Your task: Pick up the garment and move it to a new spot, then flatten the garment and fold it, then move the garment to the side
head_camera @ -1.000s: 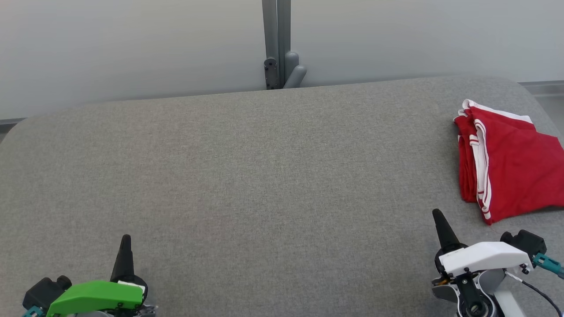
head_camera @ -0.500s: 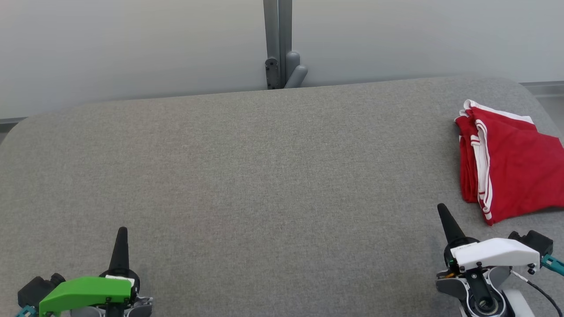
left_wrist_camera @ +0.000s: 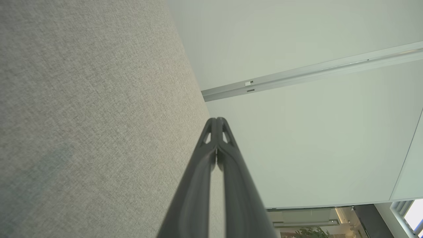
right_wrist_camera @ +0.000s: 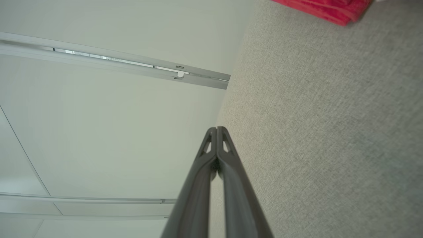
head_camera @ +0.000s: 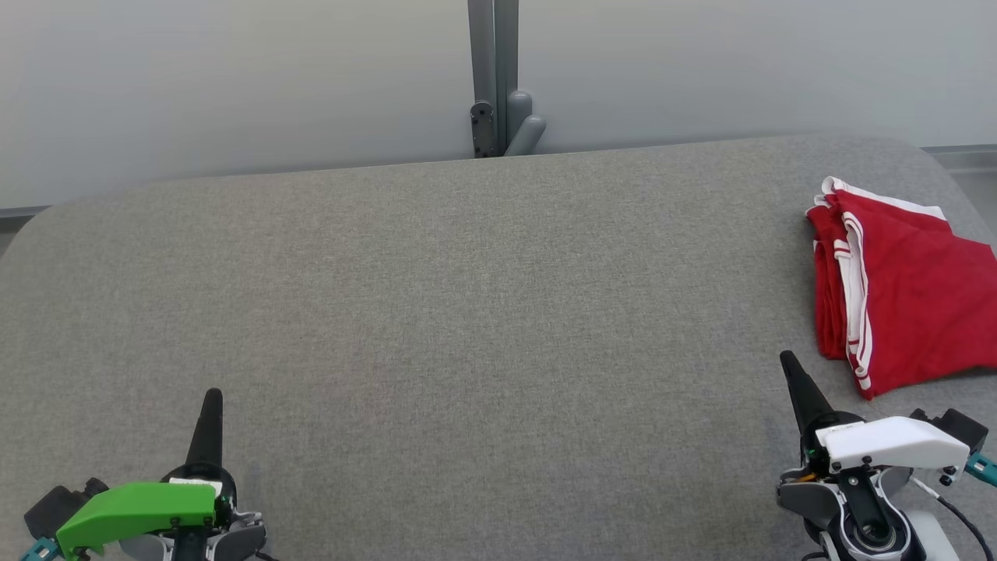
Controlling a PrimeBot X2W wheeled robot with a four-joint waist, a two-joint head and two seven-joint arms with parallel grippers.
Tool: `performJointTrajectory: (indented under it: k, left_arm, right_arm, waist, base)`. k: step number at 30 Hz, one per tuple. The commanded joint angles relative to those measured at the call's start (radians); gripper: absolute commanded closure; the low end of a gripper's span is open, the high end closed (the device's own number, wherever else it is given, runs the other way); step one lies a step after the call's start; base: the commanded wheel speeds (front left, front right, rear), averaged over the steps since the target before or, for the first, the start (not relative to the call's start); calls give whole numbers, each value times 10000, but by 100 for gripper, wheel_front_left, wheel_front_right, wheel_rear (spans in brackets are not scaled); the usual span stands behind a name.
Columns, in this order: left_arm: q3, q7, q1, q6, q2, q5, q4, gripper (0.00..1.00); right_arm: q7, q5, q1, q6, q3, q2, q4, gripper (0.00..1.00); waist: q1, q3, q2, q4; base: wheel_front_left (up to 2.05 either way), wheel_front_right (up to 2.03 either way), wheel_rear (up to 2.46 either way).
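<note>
- Right now I am looking at the garment (head_camera: 907, 312), a red piece with white trim. It is lying folded in layers at the far right of the grey bench (head_camera: 467, 312), with its right part running off the edge of the head view.
- Both pincers are sitting pressed shut and holding nothing. The left pincer (head_camera: 211, 396) is hanging low at the near left, well apart from the cloth. The right pincer (head_camera: 787, 358) is hovering near the garment's near corner without touching it.
- I am judging the cloth to be light, soft and limp, so it is likely going to sag and unfold if lifted from one point.
- I am thinking the stacked, white-trimmed edge on its left side is offering the best hold, pinching through all the layers.
- I am guessing the woven bench cover is grippy, so dragging may be bunching the fold.
</note>
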Motion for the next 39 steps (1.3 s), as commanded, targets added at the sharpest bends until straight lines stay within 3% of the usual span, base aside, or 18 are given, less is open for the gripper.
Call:
performJointTrajectory:
  k: [1, 32, 39]
  left_arm:
    - [78, 72, -214, -90, 71, -285, -131, 100]
    - [258, 637, -405, -178, 85, -2492, -438, 100]
    - [266, 680, -393, -185, 86, -2535, -443, 100]
  right_arm:
    - [92, 322, -11, 4, -81, -47, -155, 100]
    - [667, 2569, 35, 4, -466, -58, -614, 100]
    - [692, 2670, 38, 4, -476, -58, -629, 100]
  waist:
    - [0, 0, 0, 5]
    - [0, 6, 0, 73]
    - [0, 6, 0, 78]
  base:
    - [0, 0, 0]
    - [0, 0, 0]
    - [0, 0, 0]
